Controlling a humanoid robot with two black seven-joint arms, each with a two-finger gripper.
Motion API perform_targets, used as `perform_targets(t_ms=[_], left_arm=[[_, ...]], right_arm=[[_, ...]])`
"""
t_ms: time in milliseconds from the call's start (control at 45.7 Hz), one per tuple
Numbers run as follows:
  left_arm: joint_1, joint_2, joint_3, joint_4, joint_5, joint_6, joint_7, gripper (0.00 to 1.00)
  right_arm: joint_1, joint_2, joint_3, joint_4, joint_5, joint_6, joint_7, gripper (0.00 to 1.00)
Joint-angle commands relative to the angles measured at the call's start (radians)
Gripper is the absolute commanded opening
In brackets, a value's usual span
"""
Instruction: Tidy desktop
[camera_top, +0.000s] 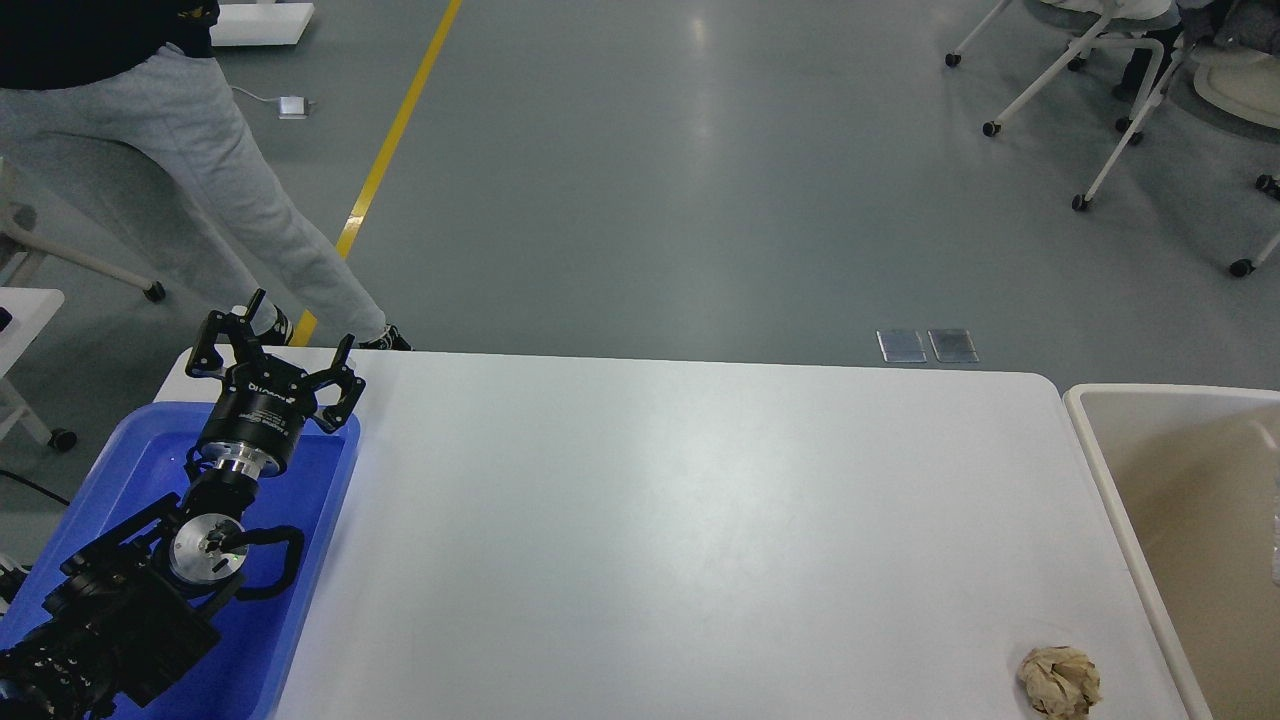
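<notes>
The white desktop (650, 520) fills the middle of the head view. A crumpled beige paper ball (1059, 681) lies on it at the near right corner. My left gripper (298, 326) is open and empty, raised above the far end of the blue tray (310, 560) at the desktop's left edge. It is far from the paper ball. My right gripper is out of view.
A beige white-rimmed bin (1110, 490) stands against the desktop's right side. A person in grey trousers (200, 170) stands beyond the far left corner. Wheeled chairs (1100, 90) stand on the floor at the far right.
</notes>
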Motion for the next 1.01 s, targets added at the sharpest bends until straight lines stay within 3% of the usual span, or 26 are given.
perform_targets(t_ms=[0,219,241,284,328,350,460,985], left_arm=[[0.000,0.000,0.000,0.000,0.000,0.000,0.000,1.00],[0.000,0.000,0.000,0.000,0.000,0.000,0.000,1.00],[0.000,0.000,0.000,0.000,0.000,0.000,0.000,1.00],[0.000,0.000,0.000,0.000,0.000,0.000,0.000,1.00],[0.000,0.000,0.000,0.000,0.000,0.001,0.000,1.00],[0.000,0.000,0.000,0.000,0.000,0.000,0.000,1.00],[0.000,0.000,0.000,0.000,0.000,0.000,0.000,1.00],[0.000,0.000,0.000,0.000,0.000,0.000,0.000,1.00]], right_arm=[[-0.001,0.041,-0.016,-0.026,-0.013,-0.018,-0.002,0.00],[0.004,0.035,-0.014,-0.028,-0.013,-0.016,-0.002,0.00],[0.007,0.034,-0.014,-0.028,-0.013,-0.013,-0.002,0.04],[0.014,0.031,-0.014,-0.028,-0.013,-0.008,-0.002,0.27],[0.019,0.026,-0.016,-0.028,-0.013,-0.007,-0.002,0.60],[0.020,0.025,-0.016,-0.029,-0.013,-0.007,-0.002,0.70],[0.022,0.020,-0.014,-0.028,-0.013,-0.010,-0.002,0.98],[0.023,0.006,-0.003,-0.038,-0.010,-0.019,-0.002,0.99]])
